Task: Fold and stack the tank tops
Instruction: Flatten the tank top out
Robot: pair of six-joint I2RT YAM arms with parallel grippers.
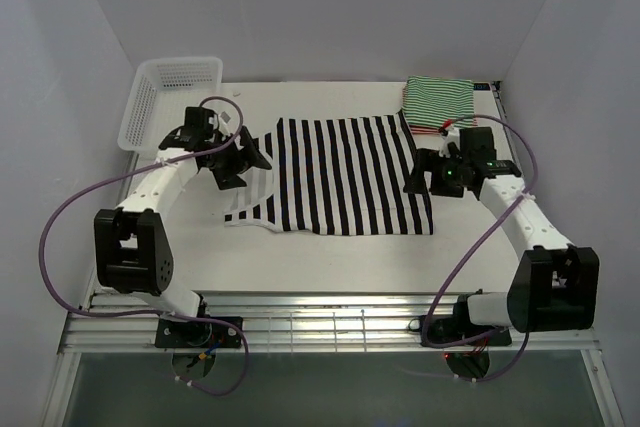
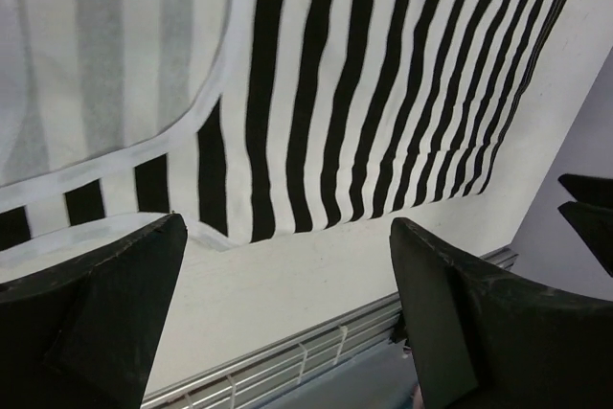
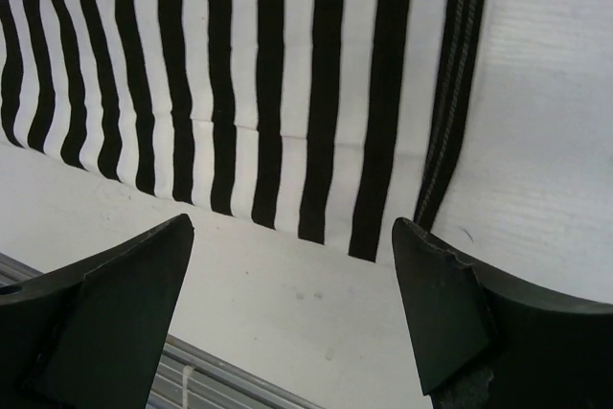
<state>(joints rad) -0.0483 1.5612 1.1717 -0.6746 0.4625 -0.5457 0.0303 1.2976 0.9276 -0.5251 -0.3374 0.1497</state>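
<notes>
As it lies spread across the middle of the white desk (image 1: 330, 267), the black-and-white tank top (image 1: 345, 177) looks likely to handle as light, limp cloth, with no stiffness to keep a fold and prone to sag, drag and wrinkle if lifted from one point alone. The safest holds appear to be its edges, taken two at once: the dark seam along the right side and the strap end at the left, pinched through every layer so none slips. Broad stripes run from the far edge toward the near one. At the left a paler panel with faint grey stripes shows the fabric's reverse, bordered by a curved white binding. A white mesh basket (image 1: 165, 97) sits at the far left corner. At the far right corner the green-and-white tank top (image 1: 440, 97) rests folded on the red-and-white tank top (image 1: 428, 129), of which only an edge shows. The left end effector (image 1: 243, 163) hovers over the strap end and the right end effector (image 1: 420, 173) over the right edge, both spread wide and holding nothing.
</notes>
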